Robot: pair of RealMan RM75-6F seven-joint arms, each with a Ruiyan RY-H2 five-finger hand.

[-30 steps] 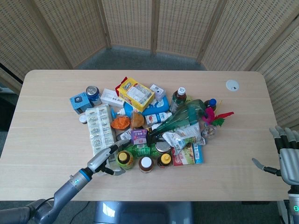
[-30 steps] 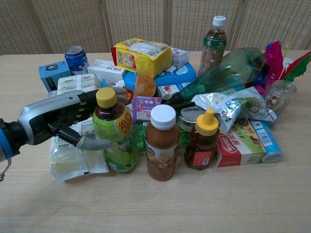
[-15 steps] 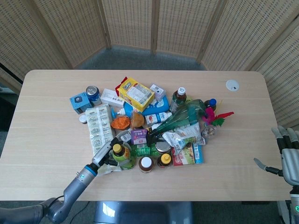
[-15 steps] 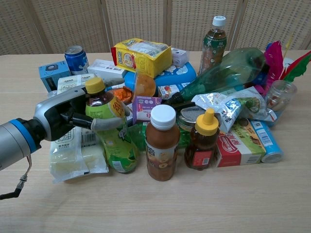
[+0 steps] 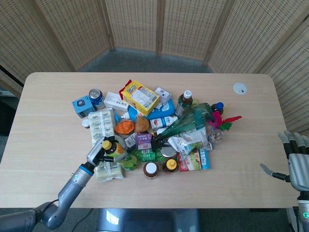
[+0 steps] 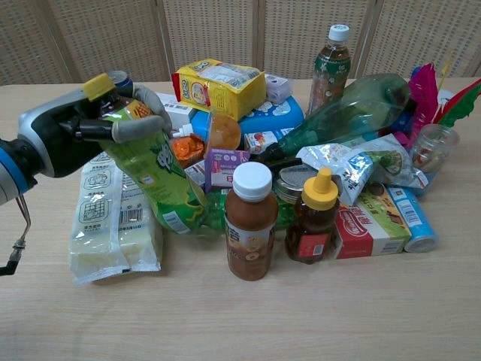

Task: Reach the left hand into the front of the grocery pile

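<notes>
My left hand [image 6: 66, 137] grips a green tea bottle [image 6: 154, 177] with a yellow cap near its neck. The bottle leans up and to the left, and its base is still against the front left of the grocery pile [image 6: 285, 150]. In the head view the left hand [image 5: 95, 154] and the bottle [image 5: 113, 149] sit at the pile's front-left corner. Next to them stand a brown bottle with a white cap [image 6: 251, 222] and a honey bottle [image 6: 314, 218]. My right hand [image 5: 297, 163] hovers by the table's right edge, its fingers spread and holding nothing.
A flat white packet [image 6: 113, 226] lies under the lifted bottle. A yellow box [image 6: 218, 86], a blue can [image 5: 95, 95] and a green plastic bottle [image 6: 346, 113] lie further back. A white disc [image 5: 240, 88] sits at the table's far right. Wicker screens [image 5: 159, 24] stand behind.
My left hand closed round the green tea bottle, then lifted and tipped it up and to the left out of the pile's front. The white packet shifted. The right hand barely moved.
</notes>
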